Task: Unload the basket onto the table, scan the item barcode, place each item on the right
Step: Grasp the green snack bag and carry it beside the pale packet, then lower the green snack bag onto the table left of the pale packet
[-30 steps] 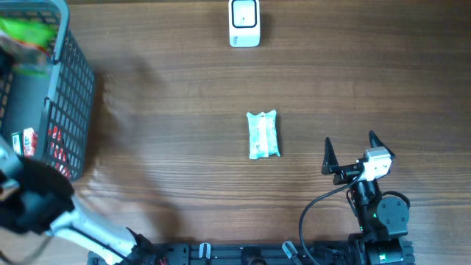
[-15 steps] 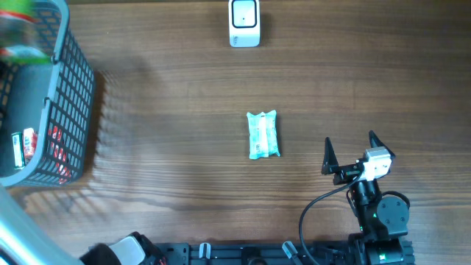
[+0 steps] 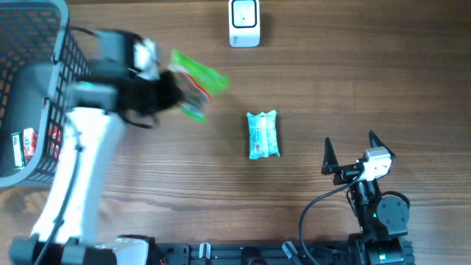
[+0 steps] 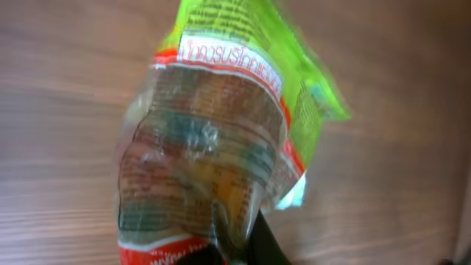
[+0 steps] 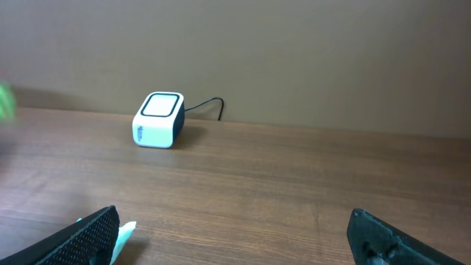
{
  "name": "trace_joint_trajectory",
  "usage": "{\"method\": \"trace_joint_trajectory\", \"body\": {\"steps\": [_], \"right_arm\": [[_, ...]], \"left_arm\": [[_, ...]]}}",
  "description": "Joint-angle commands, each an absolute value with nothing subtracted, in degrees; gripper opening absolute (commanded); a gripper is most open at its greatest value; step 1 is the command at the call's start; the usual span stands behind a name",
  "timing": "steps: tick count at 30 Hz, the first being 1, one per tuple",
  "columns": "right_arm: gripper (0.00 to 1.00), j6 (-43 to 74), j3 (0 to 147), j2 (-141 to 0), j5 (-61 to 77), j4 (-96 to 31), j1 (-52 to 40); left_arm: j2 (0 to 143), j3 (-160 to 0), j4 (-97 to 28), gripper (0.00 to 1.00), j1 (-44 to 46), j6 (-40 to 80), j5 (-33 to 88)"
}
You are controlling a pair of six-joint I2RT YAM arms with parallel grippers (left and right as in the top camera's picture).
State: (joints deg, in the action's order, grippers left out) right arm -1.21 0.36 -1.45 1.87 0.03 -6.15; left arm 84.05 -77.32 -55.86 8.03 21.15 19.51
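My left gripper (image 3: 175, 91) is shut on a green and clear snack bag (image 3: 196, 87), held above the table left of centre. In the left wrist view the bag (image 4: 221, 140) fills the frame with printed text facing the camera, and the dark fingers (image 4: 250, 246) pinch its lower edge. The white barcode scanner (image 3: 244, 23) stands at the far edge, to the upper right of the bag. A teal packet (image 3: 263, 135) lies at the table's middle. My right gripper (image 3: 352, 151) stands open near the front right, holding nothing; its view shows the scanner (image 5: 158, 119).
A grey-blue plastic basket (image 3: 72, 103) with items inside stands at the left edge, under my left arm. The scanner's cable (image 5: 210, 105) runs to the back wall. A corner of the teal packet (image 5: 124, 234) shows beside the right gripper's left finger.
The left arm has swung out from the basket and rightward over the table, carrying the green bag. The right arm and teal packet have not moved.
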Motion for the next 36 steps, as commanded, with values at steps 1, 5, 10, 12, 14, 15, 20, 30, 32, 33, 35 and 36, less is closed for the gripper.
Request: {"method": "trace_joint_trajectory", "body": {"steps": [1,5,10,12,14,15,20,30,32,33,35,36], "right_arm": [[1.00,-1.3,0.3,-1.3,1.5,0.3,-5.9],[0.99,-1.3,0.3,-1.3,1.5,0.3,-5.9],[1.00,-1.3,0.3,-1.3,1.5,0.3,-5.9],[1.00,-1.3,0.3,-1.3,1.5,0.3,-5.9],[1.00,-1.3,0.3,-1.3,1.5,0.3,-5.9],[1.00,-1.3,0.3,-1.3,1.5,0.3,-5.9],[0.99,-1.3,0.3,-1.3,1.5,0.3,-5.9],[1.00,-1.3,0.3,-1.3,1.5,0.3,-5.9],[1.00,-1.3,0.3,-1.3,1.5,0.3,-5.9],[1.00,-1.3,0.3,-1.3,1.5,0.3,-5.9],[1.00,-1.3,0.3,-1.3,1.5,0.3,-5.9],[1.00,-1.3,0.3,-1.3,1.5,0.3,-5.9]], "left_arm": [[83.6,-63.8,-43.9,0.04,13.9,33.1,15.8],[83.6,-54.2,-31.4,0.04,17.6,38.0,11.7],[83.7,-47.4,-24.4,0.04,22.0,43.1,9.9],[83.9,-46.0,-24.4,0.36,24.7,43.8,9.9],[83.9,-46.1,-25.3,0.70,26.2,43.4,9.9],[83.6,-46.3,-25.3,0.73,26.3,42.1,10.0],[80.5,-55.1,-34.7,1.00,23.6,36.1,9.9],[82.2,-64.7,-45.1,0.04,23.1,28.4,9.7],[84.9,-64.7,-46.3,0.04,23.1,28.2,9.7],[86.5,-64.7,-46.7,0.04,23.2,27.3,9.7],[90.7,-64.7,-46.8,0.04,23.2,27.2,9.8],[92.6,-64.7,-46.8,0.04,23.3,27.2,10.0]]}}
